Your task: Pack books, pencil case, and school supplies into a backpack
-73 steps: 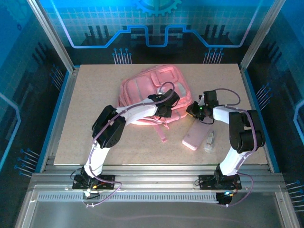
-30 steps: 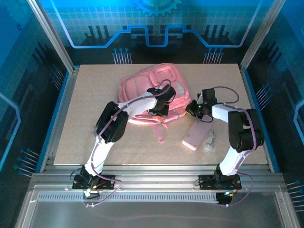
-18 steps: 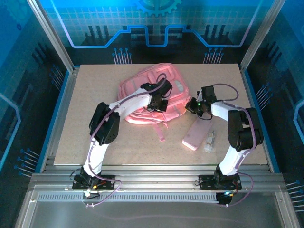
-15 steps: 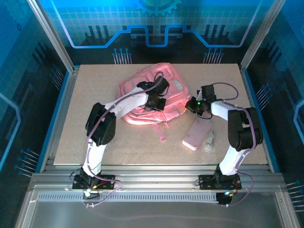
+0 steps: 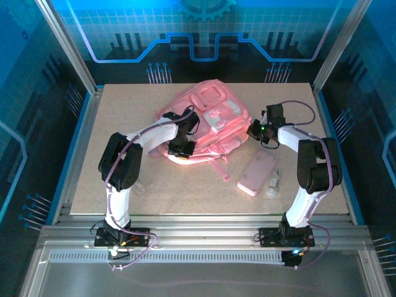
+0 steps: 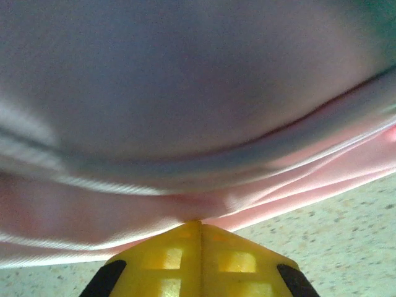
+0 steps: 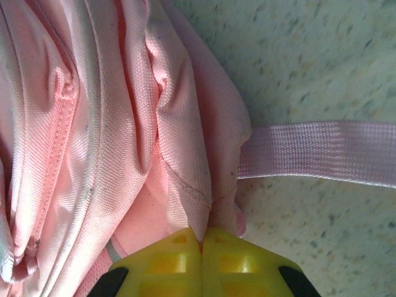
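Note:
The pink backpack (image 5: pixel 207 117) lies at mid-table with its paler front pockets and grey-white patches facing up. My left gripper (image 5: pixel 178 148) is at its near left edge, shut on a fold of its fabric (image 6: pixel 185 204); the yellow fingers (image 6: pixel 167 260) meet with cloth pinched at their tips. At the bag's right edge my right gripper (image 5: pixel 254 130) is shut on a pink seam (image 7: pixel 204 204), next to a strap (image 7: pixel 322 151). The pale-pink pencil case (image 5: pixel 257 173) lies near right, with the clear-whitish oblong item (image 5: pixel 273 184) beside it. The books and the light-blue square are hidden.
A pink strap (image 5: pixel 221 167) trails from the bag toward the near edge. The beige table (image 5: pixel 124 111) is framed by metal rails and blue side walls. The right arm's elbow (image 5: pixel 315 167) stands just right of the pencil case.
The backpack has changed shape slightly, its front pockets still up. My left arm swung left along the bag's near edge; the right gripper moved slightly back.

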`<state>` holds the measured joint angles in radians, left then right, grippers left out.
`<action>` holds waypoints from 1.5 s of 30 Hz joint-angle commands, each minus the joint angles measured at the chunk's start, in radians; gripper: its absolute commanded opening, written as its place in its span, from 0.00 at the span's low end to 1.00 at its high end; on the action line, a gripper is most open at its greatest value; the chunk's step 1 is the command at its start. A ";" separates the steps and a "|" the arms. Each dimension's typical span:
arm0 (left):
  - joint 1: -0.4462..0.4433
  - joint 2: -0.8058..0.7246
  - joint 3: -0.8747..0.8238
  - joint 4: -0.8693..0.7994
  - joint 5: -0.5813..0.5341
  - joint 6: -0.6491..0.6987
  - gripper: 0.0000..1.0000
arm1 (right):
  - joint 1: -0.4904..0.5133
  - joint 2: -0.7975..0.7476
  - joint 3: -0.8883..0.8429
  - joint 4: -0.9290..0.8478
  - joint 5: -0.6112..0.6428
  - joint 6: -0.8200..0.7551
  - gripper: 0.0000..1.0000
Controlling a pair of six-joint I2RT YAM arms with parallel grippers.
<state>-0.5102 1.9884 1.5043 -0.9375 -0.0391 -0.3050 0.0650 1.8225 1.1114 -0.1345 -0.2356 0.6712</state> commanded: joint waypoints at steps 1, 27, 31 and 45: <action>0.021 -0.059 -0.069 -0.052 -0.038 0.025 0.00 | -0.047 0.033 0.064 -0.003 0.057 -0.039 0.00; -0.098 -0.014 -0.073 0.459 0.099 -0.308 0.56 | -0.042 0.004 0.073 0.020 -0.116 -0.006 0.00; -0.097 0.023 -0.075 0.517 0.131 -0.338 0.57 | -0.042 -0.006 0.055 0.029 -0.116 -0.003 0.00; -0.085 0.104 -0.065 0.729 0.130 -0.401 0.59 | -0.030 -0.034 0.002 0.073 -0.134 0.031 0.00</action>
<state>-0.6048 2.0460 1.4376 -0.3645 0.0956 -0.6987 0.0265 1.8416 1.1355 -0.0822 -0.3145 0.6846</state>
